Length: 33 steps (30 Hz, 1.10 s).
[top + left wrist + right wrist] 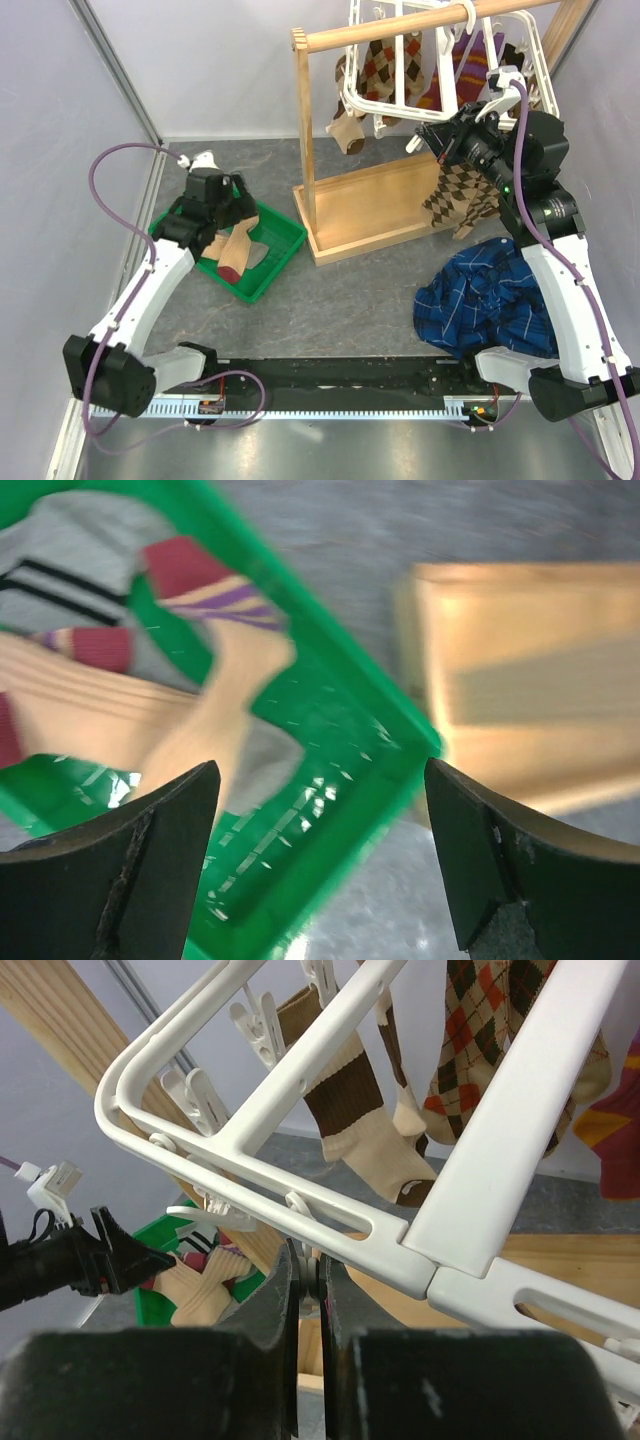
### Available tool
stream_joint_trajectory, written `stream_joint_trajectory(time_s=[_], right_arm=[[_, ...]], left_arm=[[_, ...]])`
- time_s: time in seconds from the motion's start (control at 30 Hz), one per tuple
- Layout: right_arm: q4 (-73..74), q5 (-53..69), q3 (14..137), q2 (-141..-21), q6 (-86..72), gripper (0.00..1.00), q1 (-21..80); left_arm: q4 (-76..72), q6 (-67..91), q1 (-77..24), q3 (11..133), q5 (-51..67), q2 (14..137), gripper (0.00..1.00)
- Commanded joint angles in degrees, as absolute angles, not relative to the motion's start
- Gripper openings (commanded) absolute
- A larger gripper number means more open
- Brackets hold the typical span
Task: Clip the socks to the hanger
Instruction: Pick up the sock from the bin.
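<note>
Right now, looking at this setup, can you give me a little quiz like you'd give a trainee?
1. True or false: the left end effector is open above the green basket.
2. Fill in: the hanger has its hook over a wooden ____.
3. Where does the blue plaid cloth lie? A in the basket; B on the table; C clipped to the hanger.
Key: 1 true; 2 rail; 3 B.

Soft, even light, faint shadows on the counter. Left wrist view smeared by blur, glints speckling the green tray; right wrist view sharp.
</note>
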<state>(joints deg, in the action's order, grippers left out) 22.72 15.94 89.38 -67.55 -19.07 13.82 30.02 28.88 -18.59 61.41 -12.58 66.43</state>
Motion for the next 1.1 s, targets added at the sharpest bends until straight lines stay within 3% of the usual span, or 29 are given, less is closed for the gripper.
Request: stream_joint_trajectory(time_s=[0.0, 0.2, 0.43, 0.7, 1.07], right_arm=[[23.4, 13.8, 88.8, -66.8, -17.0, 0.08, 14.5], [23.8, 13.3, 89.1, -66.9, -16.4, 0.08, 14.9], [24.0, 12.7, 89.1, -67.1, -15.8, 0.08, 15.2], [24.3, 12.0, 89.0, -66.9, -15.2, 0.08, 15.6], [24.3, 12.0, 89.0, -67.1, -15.2, 0.08, 15.7]], left_arm=[[30.1, 29.9, -8.3, 62.5, -5.6, 71.3, 0.89], [24.4, 31.2, 1.9, 64.5, -1.3, 82.3, 0.81], [16.3, 30.9, 6.1, 67.1, 4.7, 94.1, 0.58], [13.8, 30.4, 7.0, 70.3, 6.8, 103.2, 0.5], [12.7, 31.2, 6.9, 72.2, 8.6, 108.1, 0.49]])
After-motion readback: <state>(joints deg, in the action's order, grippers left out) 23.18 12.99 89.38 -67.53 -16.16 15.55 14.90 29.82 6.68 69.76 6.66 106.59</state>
